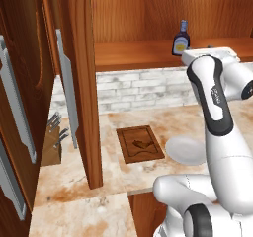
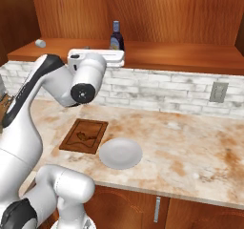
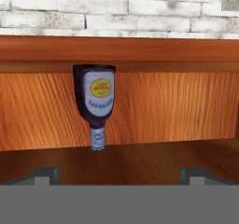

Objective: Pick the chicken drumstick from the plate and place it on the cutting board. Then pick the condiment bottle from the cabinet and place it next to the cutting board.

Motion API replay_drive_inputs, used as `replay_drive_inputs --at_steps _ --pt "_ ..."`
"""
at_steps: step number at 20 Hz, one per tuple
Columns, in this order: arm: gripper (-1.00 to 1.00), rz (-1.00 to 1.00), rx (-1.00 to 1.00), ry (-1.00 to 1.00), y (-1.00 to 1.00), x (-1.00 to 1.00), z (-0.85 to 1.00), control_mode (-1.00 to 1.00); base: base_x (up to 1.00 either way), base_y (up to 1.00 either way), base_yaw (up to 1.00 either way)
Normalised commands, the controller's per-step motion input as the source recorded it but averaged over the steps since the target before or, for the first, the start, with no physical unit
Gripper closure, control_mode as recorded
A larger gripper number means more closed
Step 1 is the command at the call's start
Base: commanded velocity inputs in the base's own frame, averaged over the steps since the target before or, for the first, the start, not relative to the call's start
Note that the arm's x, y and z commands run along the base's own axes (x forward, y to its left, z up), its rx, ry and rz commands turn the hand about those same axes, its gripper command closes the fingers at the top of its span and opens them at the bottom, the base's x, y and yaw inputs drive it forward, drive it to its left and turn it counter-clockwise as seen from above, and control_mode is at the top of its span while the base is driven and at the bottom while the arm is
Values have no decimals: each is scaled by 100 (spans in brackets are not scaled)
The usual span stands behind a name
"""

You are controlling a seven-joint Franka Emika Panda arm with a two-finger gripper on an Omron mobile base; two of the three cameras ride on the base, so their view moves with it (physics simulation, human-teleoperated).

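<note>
One condiment bottle (image 3: 96, 101) on the cabinet (image 2: 157, 13) shelf, end effector (image 3: 119, 174) aimed at it with fingers spread wide and empty.
The bottle stands upright near the shelf's front edge; in the hand view it appears upside down, its pale label carrying a yellow oval whose writing is too blurred to read. Below the bottle on the tabletop (image 2: 190, 147), the chicken drumstick (image 2: 86, 136) lies on the cutting board (image 2: 85, 135), the plate (image 2: 120, 153) just beside the board.

A kitchen: marble counter (image 2: 190, 151), brick backsplash (image 2: 167, 92), wooden cabinet (image 1: 84, 83), knife block (image 1: 52, 149).
</note>
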Motion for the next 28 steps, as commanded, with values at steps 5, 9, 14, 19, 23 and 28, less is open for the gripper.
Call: replay_drive_inputs --at_steps 5,9,14,19,23,28 --pt "-100 -3 6 10 -1 0 34 -100 0 0 0" --pt "-100 -3 7 9 0 0 35 -100 0 0 0" --pt "-100 -2 7 9 0 0 31 -100 0 0 0" --pt "-100 -1 8 10 0 0 25 -100 0 0 0" --pt "-100 -1 9 11 0 0 23 -100 0 0 0" --pt "-100 0 10 11 0 0 25 -100 0 0 0"
